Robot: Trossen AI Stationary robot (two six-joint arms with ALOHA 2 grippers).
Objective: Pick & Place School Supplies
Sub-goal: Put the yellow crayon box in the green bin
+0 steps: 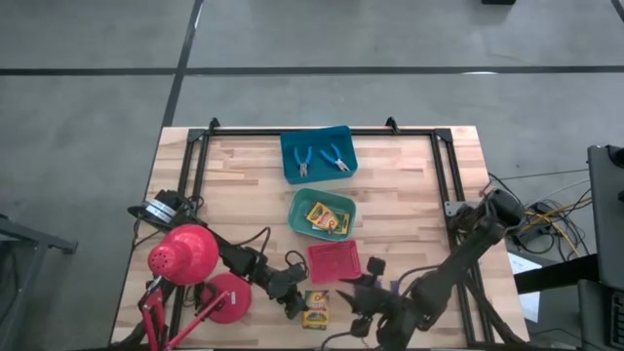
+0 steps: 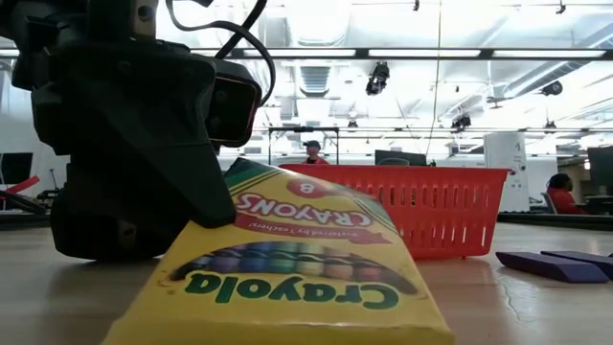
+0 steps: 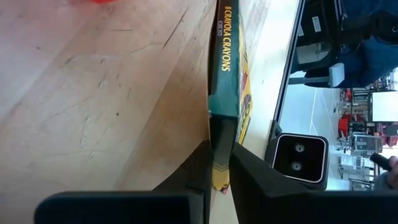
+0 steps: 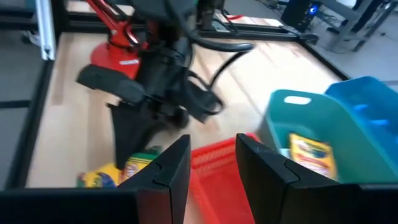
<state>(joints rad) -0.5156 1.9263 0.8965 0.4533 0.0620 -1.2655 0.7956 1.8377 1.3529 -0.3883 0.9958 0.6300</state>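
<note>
Left pincer [image 3: 221, 177] clamped on crayon box [image 3: 227, 93] edge, box tilted up off wooden surface [image 3: 93, 93] near red tray [image 1: 333, 261]. Right pincer [image 4: 212, 163] parted, empty, over red tray.

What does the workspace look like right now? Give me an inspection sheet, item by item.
Surface: wooden table, bare across its far left part.
Job's things: crayon box at the near edge; two more crayon boxes in the green tray; two blue-handled tools in the blue tray; purple blocks on the table right of the red tray.
Clutter: red desk lamp at the near left corner.
Grippers: left gripper closed on the crayon box's edge; right gripper open, holding nothing, by the red tray.
Cables: black leads along both arms; loose wires off the right edge.
Surroundings: grey floor; people far behind.
</note>
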